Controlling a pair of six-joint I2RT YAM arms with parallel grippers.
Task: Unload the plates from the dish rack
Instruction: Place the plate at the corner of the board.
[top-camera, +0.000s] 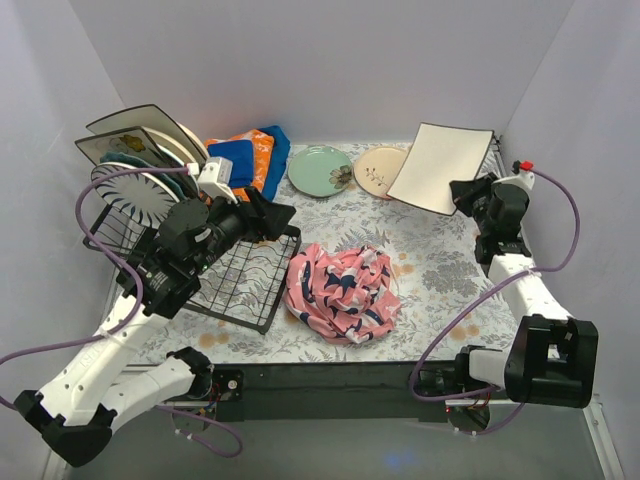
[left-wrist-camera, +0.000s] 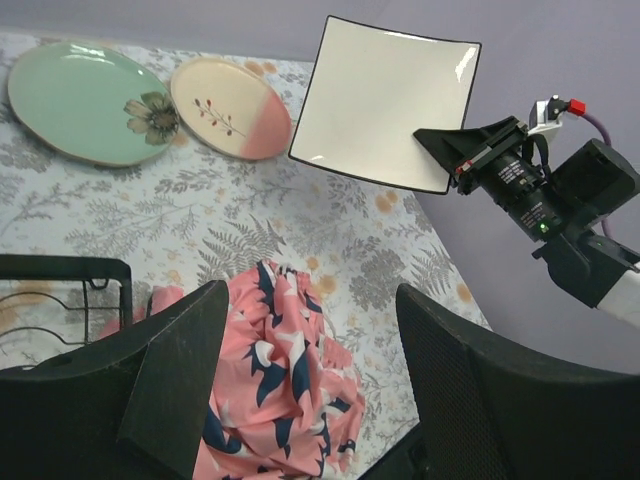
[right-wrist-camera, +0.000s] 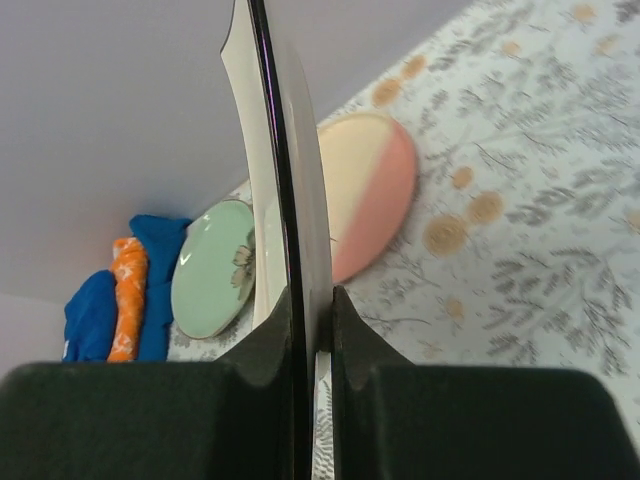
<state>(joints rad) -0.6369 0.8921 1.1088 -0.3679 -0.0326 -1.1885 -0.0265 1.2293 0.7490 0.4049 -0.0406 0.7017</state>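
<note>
The black wire dish rack (top-camera: 250, 275) stands at the left, with several plates (top-camera: 140, 165) upright in its far slots. A mint green plate (top-camera: 320, 170) and a cream-and-pink plate (top-camera: 380, 172) lie flat at the back of the table. My right gripper (top-camera: 468, 195) is shut on the lower corner of the cream square plate (top-camera: 440, 167), holding it tilted above the table by the back right; its wrist view shows that plate (right-wrist-camera: 285, 180) edge-on between the jaws. My left gripper (top-camera: 270, 215) hangs open and empty over the rack's right side.
A crumpled pink patterned cloth (top-camera: 342, 290) lies in the middle, just right of the rack. Folded blue-orange cloths (top-camera: 252, 158) sit at the back between the rack and the mint plate. White walls close in the left, back and right.
</note>
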